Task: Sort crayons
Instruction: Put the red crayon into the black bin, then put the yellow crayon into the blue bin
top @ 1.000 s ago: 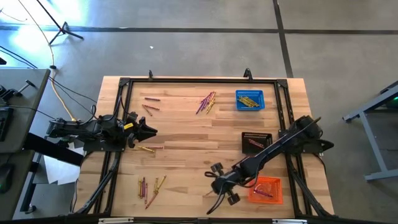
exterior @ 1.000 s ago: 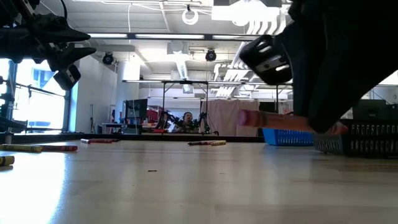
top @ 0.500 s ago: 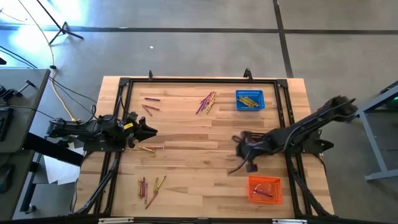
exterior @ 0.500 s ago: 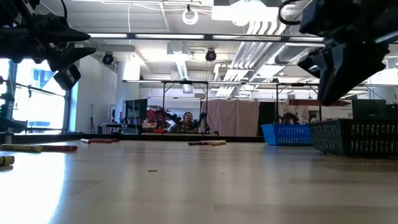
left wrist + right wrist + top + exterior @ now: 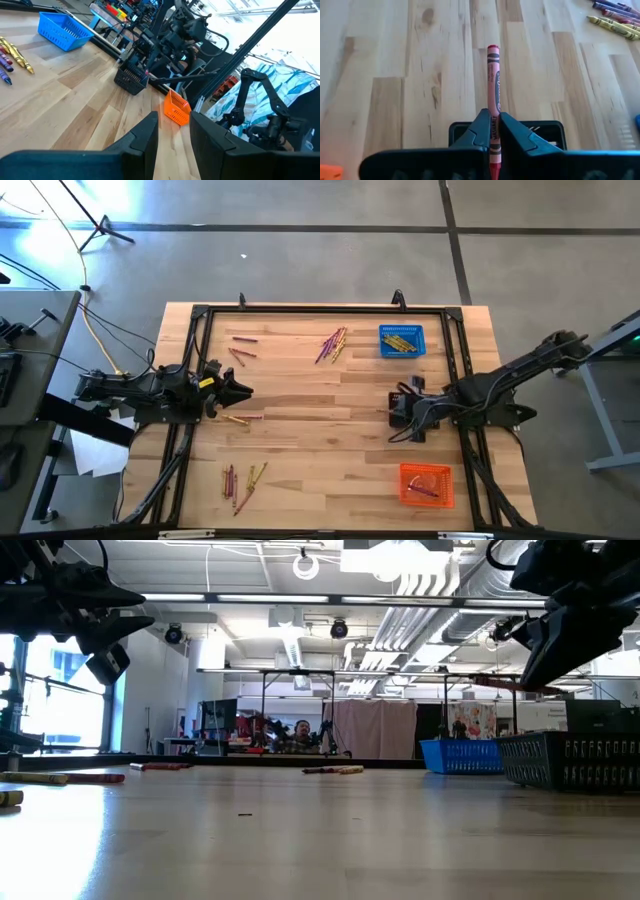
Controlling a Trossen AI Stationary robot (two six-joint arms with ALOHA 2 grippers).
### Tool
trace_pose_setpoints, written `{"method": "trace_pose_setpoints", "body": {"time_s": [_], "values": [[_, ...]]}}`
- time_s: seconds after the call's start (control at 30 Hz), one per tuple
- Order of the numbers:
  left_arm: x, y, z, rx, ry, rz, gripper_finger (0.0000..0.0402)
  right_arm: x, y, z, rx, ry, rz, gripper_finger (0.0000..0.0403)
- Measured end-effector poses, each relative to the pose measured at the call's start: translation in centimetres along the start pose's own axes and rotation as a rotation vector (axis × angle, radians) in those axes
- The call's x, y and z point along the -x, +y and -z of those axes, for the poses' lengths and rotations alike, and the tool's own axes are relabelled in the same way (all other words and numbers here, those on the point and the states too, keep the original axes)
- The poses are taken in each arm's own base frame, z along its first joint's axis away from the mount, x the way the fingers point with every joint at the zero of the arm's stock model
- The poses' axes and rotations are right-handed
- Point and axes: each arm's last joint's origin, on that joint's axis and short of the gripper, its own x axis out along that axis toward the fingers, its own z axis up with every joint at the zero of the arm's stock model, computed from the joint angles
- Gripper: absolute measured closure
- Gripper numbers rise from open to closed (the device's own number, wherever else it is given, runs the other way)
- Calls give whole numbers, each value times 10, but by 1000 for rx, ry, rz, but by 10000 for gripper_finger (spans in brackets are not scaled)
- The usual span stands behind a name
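Red crayon (image 5: 493, 80) pinched between shut right gripper (image 5: 493, 131) fingers, sticking straight out past the tips, held in the air above the black basket (image 5: 413, 409) on the right half of the wooden table (image 5: 300, 430). Basket rim visible just under the fingertips in the right wrist view. In the low view, right gripper (image 5: 575, 615) high above the black basket (image 5: 570, 760).

Left gripper (image 5: 238, 390) at the table's left edge, hanging above the wood — jaws parted by a narrow gap, nothing between them. Same parted fingers (image 5: 142, 137) seen in the left wrist view, pointing across the table toward the baskets.

Other crayons still loose on the table:
- two reddish ones (image 5: 242, 346) and a purple one near the far left corner
- a mixed purple and yellow cluster (image 5: 333, 342) at the far edge, beside the blue basket (image 5: 401, 341)
- a pair (image 5: 240, 418), yellow and red, just in front of the left gripper
- a yellow, red and purple bunch (image 5: 243, 480) near the front left

Yellow crayons (image 5: 400, 340) already in the blue basket. Orange basket (image 5: 427, 485) at the front right — one reddish crayon (image 5: 424, 489) lying in it.
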Motion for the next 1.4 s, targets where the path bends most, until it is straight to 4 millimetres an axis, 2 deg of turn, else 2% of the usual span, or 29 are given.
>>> {"method": "trace_pose_setpoints", "body": {"time_s": [0.57,0.7,0.9,1.07,1.23,1.4], "values": [[0,0,0,0,1,0,302,29,-23,36,-378,229,122,391],[0,0,0,0,0,0,302,27,-20,38,-495,244,93,391],[0,0,0,0,0,0,302,15,-14,47,-522,256,18,389],[0,0,0,0,0,0,302,7,-13,56,-602,263,15,361],[0,0,0,0,0,0,302,6,-11,50,-617,219,-24,321],[0,0,0,0,1,0,302,8,-6,32,-468,53,-88,312]]}}
